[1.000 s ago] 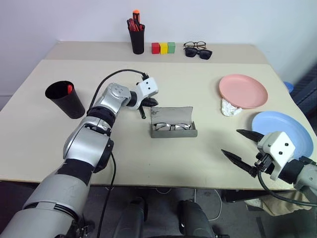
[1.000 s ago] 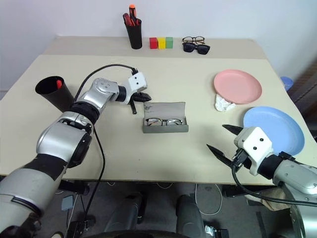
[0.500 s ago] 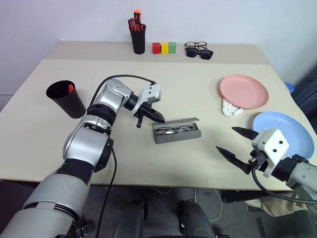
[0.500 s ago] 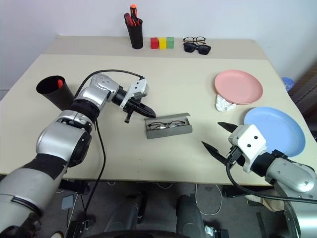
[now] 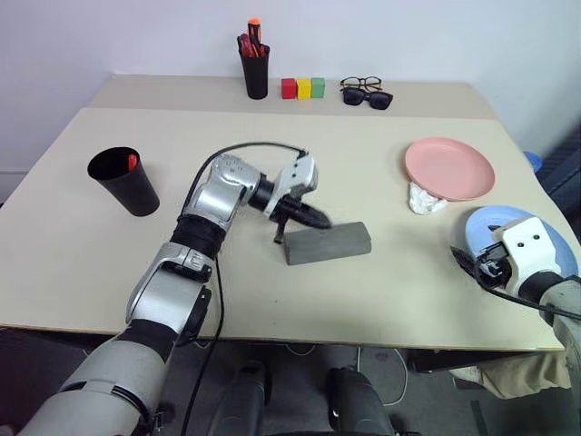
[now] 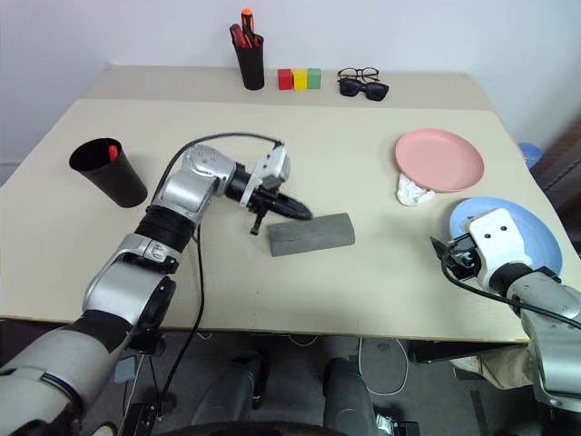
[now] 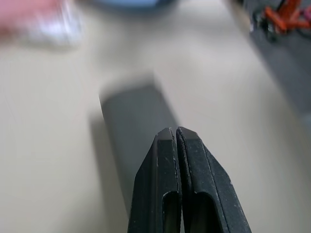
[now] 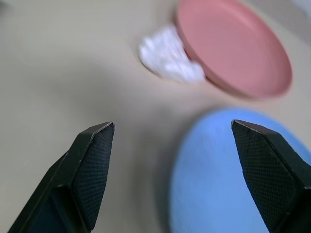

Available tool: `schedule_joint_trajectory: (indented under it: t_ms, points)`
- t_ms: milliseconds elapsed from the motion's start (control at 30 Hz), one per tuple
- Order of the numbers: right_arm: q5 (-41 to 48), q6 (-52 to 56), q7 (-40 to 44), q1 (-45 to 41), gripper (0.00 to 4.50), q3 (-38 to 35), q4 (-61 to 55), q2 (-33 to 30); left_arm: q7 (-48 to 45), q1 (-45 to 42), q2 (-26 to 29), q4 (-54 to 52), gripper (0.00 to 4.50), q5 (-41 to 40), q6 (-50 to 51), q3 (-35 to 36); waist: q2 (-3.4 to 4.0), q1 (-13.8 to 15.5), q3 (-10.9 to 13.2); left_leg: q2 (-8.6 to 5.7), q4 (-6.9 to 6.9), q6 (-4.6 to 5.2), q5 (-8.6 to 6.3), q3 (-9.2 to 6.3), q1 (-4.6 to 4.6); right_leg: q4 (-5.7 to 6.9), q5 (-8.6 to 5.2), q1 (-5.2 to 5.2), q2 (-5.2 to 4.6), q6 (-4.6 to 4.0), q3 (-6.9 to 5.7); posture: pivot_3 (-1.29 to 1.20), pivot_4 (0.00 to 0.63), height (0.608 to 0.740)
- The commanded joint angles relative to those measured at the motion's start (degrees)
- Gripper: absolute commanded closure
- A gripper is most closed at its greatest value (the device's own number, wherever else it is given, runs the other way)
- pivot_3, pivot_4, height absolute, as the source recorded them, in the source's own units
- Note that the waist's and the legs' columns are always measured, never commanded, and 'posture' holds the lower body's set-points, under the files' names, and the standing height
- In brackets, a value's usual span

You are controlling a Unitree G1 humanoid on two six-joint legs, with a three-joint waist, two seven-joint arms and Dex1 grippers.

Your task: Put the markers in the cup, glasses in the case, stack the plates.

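**Case** (image 5: 328,243): grey, lid down, lying at centre of the head view on the table (image 5: 82,245). The glasses are judged to be inside, since none lie loose near it; this cannot be checked through the lid.

**Left gripper** (image 5: 313,216): fingers pressed flat together, holding nothing, tip just above the case's upper left end. Whether it touches the lid cannot be told.

**Right gripper** (image 8: 172,160): fingers spread wide, empty, at the right edge of the head view, near the blue plate's near rim.

**Blue plate** (image 5: 508,227): lower right of the head view, apart from the pink plate.

**Pink plate** (image 5: 449,167): upper right, with a crumpled white wad (image 5: 424,197) tucked against its lower left rim.

**Cup** (image 5: 123,180): left of frame, upright, a red marker (image 5: 132,161) showing inside. The white marker cannot be made out.

**Non-task items**: pen holder (image 5: 256,73), three coloured blocks (image 5: 303,87) and two spare pairs of spectacles (image 5: 365,92) along the top of frame.

**Step in hand**: the glasses-in-case step looks finished or nearly so; plate stacking is next.

**Next move calls for**: the right fingers taking the blue plate by its thin rim, lifting it level, and setting it on the pink plate clear of the wad.
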Motion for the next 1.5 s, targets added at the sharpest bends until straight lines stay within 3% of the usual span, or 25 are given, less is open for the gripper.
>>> schedule_joint_trajectory:
  t_ms: [33, 100, 300, 667, 767, 933, 967, 1267, 1500]
  points:
    - [-0.7, 0.2, -1.0, -1.0, 0.58, -1.6, 3.2, -0.9, 1.6, 1.4, 0.3, -11.5, 3.92, -5.1, 7.0, 1.0, 0.03, -0.2, 0.0, 0.00, 0.00, 0.00, 0.00, 0.00, 0.02, 0.03, -0.01, 0.00, 0.00, 0.01, 0.00, 0.00, 0.150, 0.739]
    - [-1.0, 0.1, -1.0, -1.2, 0.58, -1.1, 5.1, -1.1, 1.8, 2.8, 1.1, -15.5, 3.19, -7.2, 10.1, 0.7, 0.12, -0.5, -0.1, 0.01, -0.02, 0.00, 0.00, 0.02, 0.11, 0.10, -0.01, 0.02, 0.00, 0.00, 0.01, 0.00, 0.150, 0.739]
    - [-0.8, -0.3, -0.6, -2.4, 0.58, -0.1, 8.2, -1.0, 4.7, 6.1, 3.0, -21.8, 0.11, -9.8, 14.8, -0.8, 0.19, -1.4, -0.1, 0.01, 0.03, 0.00, 0.01, 0.03, 0.21, 0.28, -0.02, 0.04, 0.01, -0.03, 0.03, 0.00, 0.150, 0.739]
    - [-0.3, 0.9, -0.6, -4.4, 0.58, 2.4, 9.7, -0.3, 9.1, 8.0, 5.6, -27.9, 0.04, -12.5, 18.3, -2.4, 0.20, -1.3, -0.1, 0.01, 0.03, 0.00, 0.01, 0.03, 0.20, 0.27, -0.05, 0.03, 0.00, -0.08, 0.05, 0.00, 0.150, 0.739]
    - [-0.1, 1.2, -0.9, -5.0, 1.41, 2.6, 11.2, 0.1, 9.8, 8.0, 6.0, -28.4, 0.00, -13.2, 18.7, -2.6, 0.20, -1.3, -0.1, 0.00, 0.03, 0.00, 0.01, 0.03, 0.20, 0.26, -0.08, 0.03, 0.01, -0.15, 0.05, 0.00, 0.150, 0.739]
    - [-0.6, 1.4, -1.4, -5.0, 4.10, 2.6, 12.9, -0.2, 10.7, 8.3, 6.8, -29.2, 0.00, -14.7, 19.5, -2.7, 0.20, -1.3, -0.1, 0.01, 0.03, 0.00, 0.01, 0.03, 0.20, 0.27, -0.11, 0.03, 0.00, -0.19, 0.06, 0.00, 0.150, 0.739]
    - [-0.7, 1.3, -1.5, -5.0, 4.44, 2.6, 13.0, -0.2, 10.9, 8.3, 7.0, -29.4, 0.00, -15.0, 19.6, -2.8, 0.20, -1.2, -0.1, 0.00, 0.03, 0.00, 0.01, 0.03, 0.20, 0.27, -0.11, 0.03, 0.01, -0.20, 0.06, 0.00, 0.150, 0.739]
    - [-2.0, 0.3, -4.8, -5.9, 4.44, 1.3, 9.0, -0.2, 12.6, 8.8, 7.5, -29.3, 0.00, -15.9, 19.3, -3.1, 0.20, -1.2, -0.1, 0.00, 0.03, 0.00, 0.01, 0.03, 0.20, 0.26, -0.12, 0.04, 0.00, -0.20, 0.06, 0.00, 0.150, 0.739]
    - [-4.8, -5.6, -5.1, -19.6, 4.44, 6.8, 14.0, -2.2, 14.8, 9.6, 7.2, -29.8, 0.00, -16.5, 19.8, -2.9, 0.27, -1.8, -0.1, 0.02, 0.02, 0.00, 0.01, 0.10, 0.24, 0.29, -0.11, -0.02, 0.01, -0.22, 0.11, 0.00, 0.150, 0.739]
